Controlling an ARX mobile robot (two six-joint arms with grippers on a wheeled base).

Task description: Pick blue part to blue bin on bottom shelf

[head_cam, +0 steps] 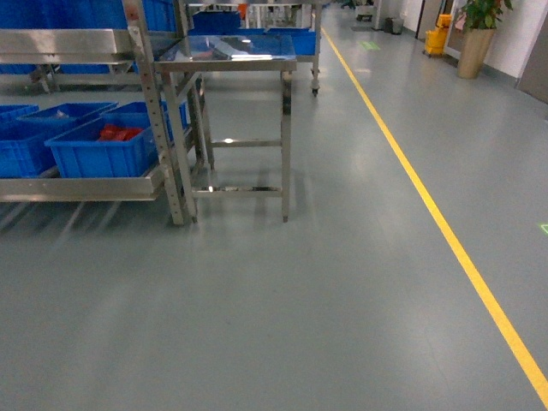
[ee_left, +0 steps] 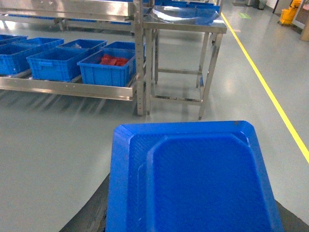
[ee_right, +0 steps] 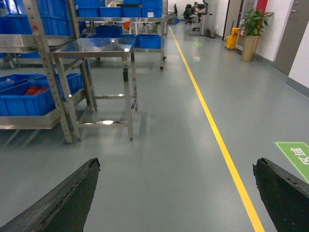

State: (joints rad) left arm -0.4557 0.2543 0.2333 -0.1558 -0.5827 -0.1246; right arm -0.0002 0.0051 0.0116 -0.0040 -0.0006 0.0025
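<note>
The blue part [ee_left: 193,179], a flat tray-like plastic piece, fills the lower left wrist view. My left gripper [ee_left: 190,220] is shut on it, with a dark finger [ee_left: 91,215] showing at its left side. The bottom shelf [head_cam: 81,186] lies at the left and carries several blue bins. The nearest blue bin [head_cam: 94,154] holds red pieces [head_cam: 120,133], and it shows in the left wrist view as a blue bin [ee_left: 108,72] too. A bin beside it [ee_left: 53,63] looks empty. My right gripper [ee_right: 176,188] hangs open over bare floor. Neither gripper shows in the head view.
A small steel table [head_cam: 227,51] stands right of the rack's upright post [head_cam: 163,128]. A yellow floor line [head_cam: 445,231] runs down the aisle at the right. A potted plant [head_cam: 475,38] and a yellow bucket [head_cam: 437,38] stand far back right. Grey floor lies ahead.
</note>
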